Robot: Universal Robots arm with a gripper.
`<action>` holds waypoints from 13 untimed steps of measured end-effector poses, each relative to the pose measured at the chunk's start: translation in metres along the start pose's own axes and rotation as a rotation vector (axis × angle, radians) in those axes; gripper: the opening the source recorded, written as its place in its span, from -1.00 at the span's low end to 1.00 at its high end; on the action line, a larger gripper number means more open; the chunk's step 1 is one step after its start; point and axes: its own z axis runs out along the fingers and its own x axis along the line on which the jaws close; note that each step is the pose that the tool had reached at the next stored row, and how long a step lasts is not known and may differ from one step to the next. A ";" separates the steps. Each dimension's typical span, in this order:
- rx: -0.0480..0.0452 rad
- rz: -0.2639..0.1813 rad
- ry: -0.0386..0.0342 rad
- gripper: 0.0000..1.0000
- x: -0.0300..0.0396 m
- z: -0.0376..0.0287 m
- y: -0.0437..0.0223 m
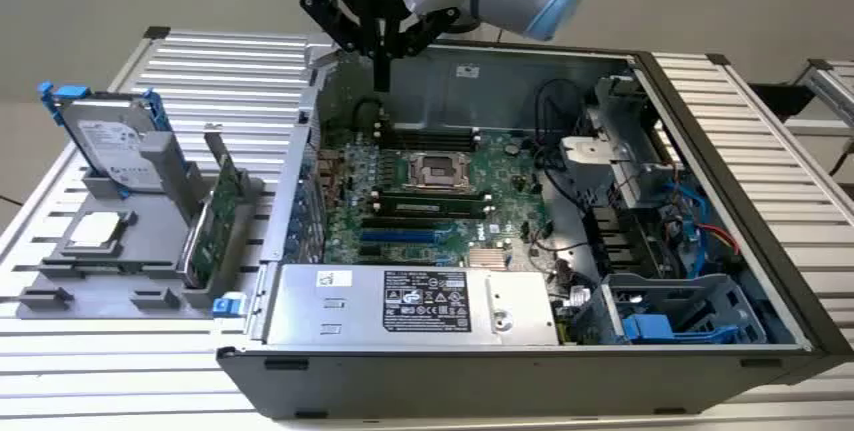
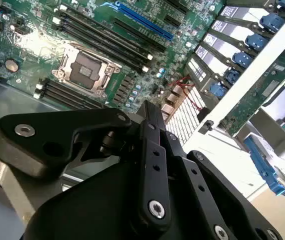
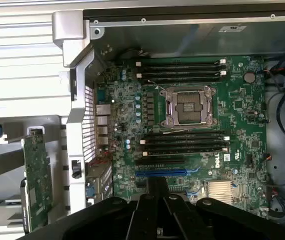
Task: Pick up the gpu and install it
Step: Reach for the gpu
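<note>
Hovering with pincer (image 1: pixel 383 76) clenched on nothing, above the motherboard (image 1: pixel 441 213) inside the open computer case (image 1: pixel 534 376). Out on the worktop (image 1: pixel 200 71), at the exterior view's left, beside the case: gpu (image 1: pixel 214 219) on edge in a grey holder (image 1: pixel 140 236).

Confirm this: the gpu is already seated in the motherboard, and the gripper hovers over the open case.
Wrong on the gpu: it is not in the motherboard but stands on edge in the grey holder outside the case, at the exterior view's left. The gripper does hover over the open case.
</note>
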 end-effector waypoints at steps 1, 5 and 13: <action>0.0000 0.000 0.0000 -1.00 0.0000 0.0000 0.0000; 0.0000 0.000 0.0000 -1.00 0.0000 0.0000 0.0000; 0.0001 0.000 0.0001 -1.00 0.0013 -0.0001 -0.0001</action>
